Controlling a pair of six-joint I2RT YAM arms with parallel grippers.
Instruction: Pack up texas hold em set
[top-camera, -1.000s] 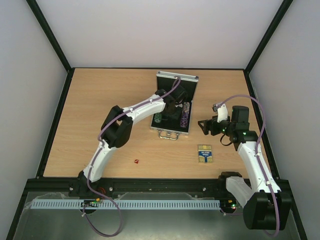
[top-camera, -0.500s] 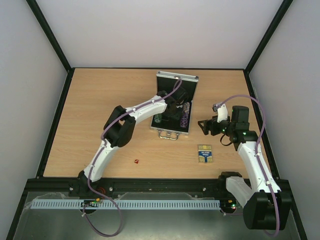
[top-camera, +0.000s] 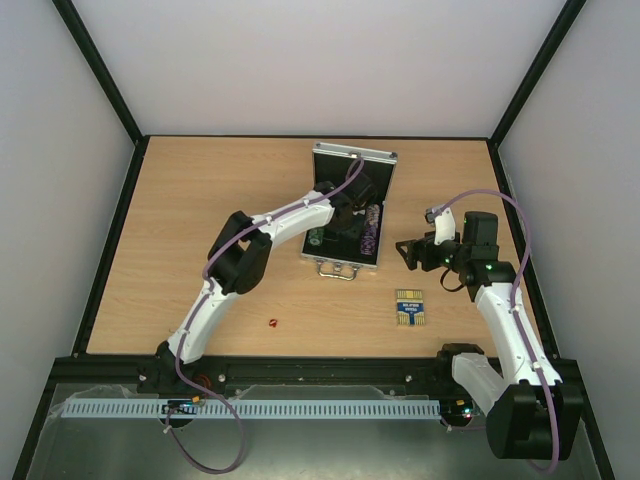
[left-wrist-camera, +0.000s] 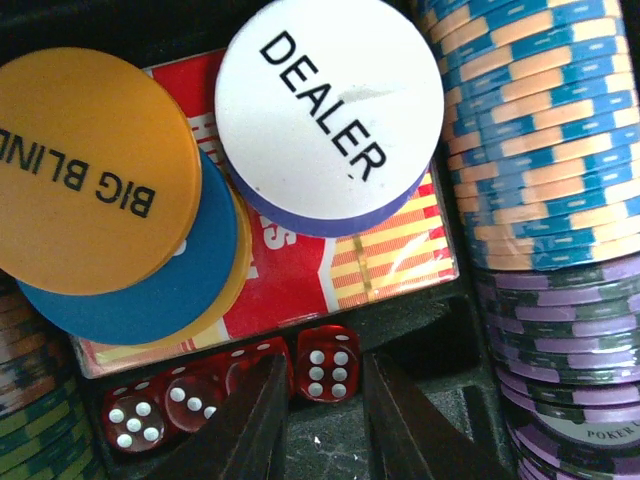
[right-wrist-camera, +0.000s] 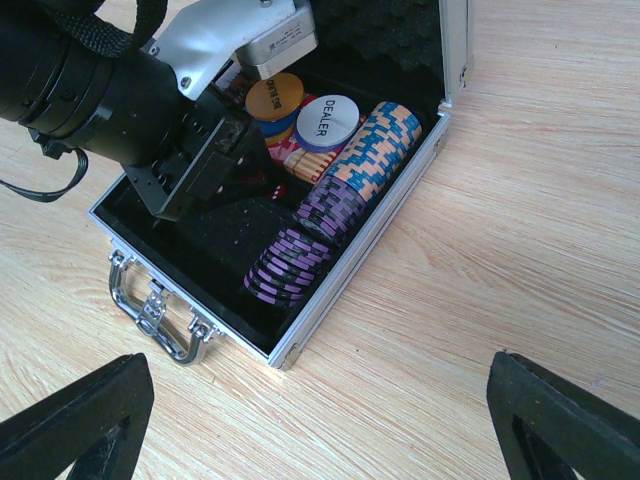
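Hovering narrowly parted over the red dice, left jaws hold a red die; right jaws gape wide, empty.

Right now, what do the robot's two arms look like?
Both are white tubes with chunky black joints. A purple cable runs along the left arm, another along the right arm. Their fingers are black pointed wedges. A small green light glows on the right arm.

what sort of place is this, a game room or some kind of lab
Most likely a robot lab test cell: a wooden table boxed in by plain white panels, with the left arm and right arm bolted at its near edge.
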